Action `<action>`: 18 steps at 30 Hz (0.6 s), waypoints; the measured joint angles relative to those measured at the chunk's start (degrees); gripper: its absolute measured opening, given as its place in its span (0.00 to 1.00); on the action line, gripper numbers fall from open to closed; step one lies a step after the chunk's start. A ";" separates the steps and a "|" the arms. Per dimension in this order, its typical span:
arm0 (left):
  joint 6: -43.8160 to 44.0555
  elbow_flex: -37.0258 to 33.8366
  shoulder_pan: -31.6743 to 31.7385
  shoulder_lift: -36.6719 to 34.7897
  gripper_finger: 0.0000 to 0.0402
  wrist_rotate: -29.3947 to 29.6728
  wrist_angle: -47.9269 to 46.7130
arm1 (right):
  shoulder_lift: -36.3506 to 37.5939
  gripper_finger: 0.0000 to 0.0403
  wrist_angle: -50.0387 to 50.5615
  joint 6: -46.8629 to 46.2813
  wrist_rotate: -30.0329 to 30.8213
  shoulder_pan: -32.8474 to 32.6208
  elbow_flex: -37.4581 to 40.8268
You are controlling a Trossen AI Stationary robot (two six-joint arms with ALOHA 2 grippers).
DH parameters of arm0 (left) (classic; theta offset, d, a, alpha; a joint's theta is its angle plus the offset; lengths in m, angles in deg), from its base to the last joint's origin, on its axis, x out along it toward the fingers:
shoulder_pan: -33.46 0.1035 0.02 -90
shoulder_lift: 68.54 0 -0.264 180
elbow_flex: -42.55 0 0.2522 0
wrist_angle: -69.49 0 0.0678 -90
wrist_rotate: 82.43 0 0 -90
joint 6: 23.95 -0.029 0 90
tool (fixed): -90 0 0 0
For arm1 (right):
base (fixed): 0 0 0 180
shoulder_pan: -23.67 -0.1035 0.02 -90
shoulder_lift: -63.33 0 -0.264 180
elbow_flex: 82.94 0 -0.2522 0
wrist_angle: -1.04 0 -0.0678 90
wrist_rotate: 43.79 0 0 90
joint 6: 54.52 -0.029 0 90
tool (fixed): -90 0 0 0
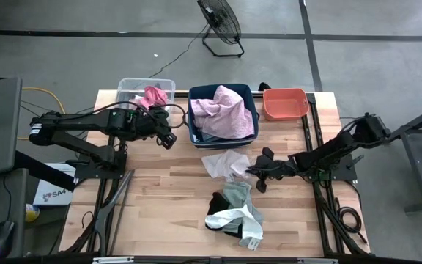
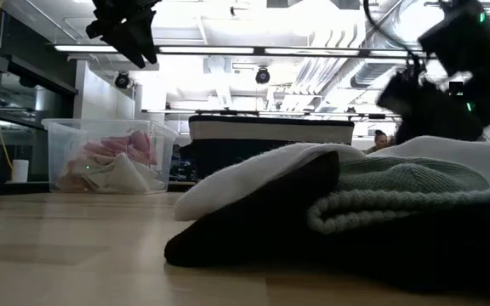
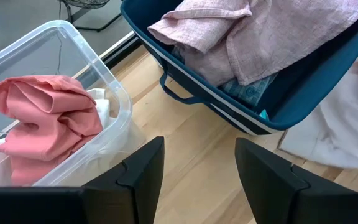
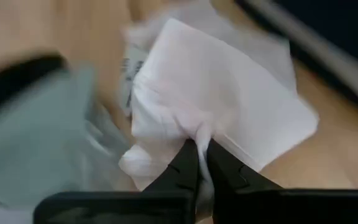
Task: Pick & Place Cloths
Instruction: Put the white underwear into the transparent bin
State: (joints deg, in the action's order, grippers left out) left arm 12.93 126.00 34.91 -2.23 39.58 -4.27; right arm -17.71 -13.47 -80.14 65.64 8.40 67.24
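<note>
Overhead, table-level, two close wrist views.

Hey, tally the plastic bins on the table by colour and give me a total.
Clear bin: 1
Navy bin: 1
Coral bin: 1
Total: 3
</note>
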 joint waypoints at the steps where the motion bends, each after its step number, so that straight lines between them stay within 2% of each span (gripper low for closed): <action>1: 0.00 0.00 0.00 0.00 0.48 0.00 0.01 | 0.83 0.01 0.45 0.82 0.27 -0.41 -0.87; 10: -0.53 0.00 0.01 0.00 0.48 -0.20 1.08 | 8.12 0.01 8.75 10.70 2.74 -1.72 -10.21; 18: -6.04 0.00 0.02 -0.01 0.48 -3.11 8.80 | 12.59 0.01 8.72 20.32 3.12 -0.05 -16.92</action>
State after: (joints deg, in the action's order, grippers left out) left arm 6.89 126.00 34.93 -2.24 36.47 4.53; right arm -5.12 -4.75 -59.82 68.76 8.35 50.32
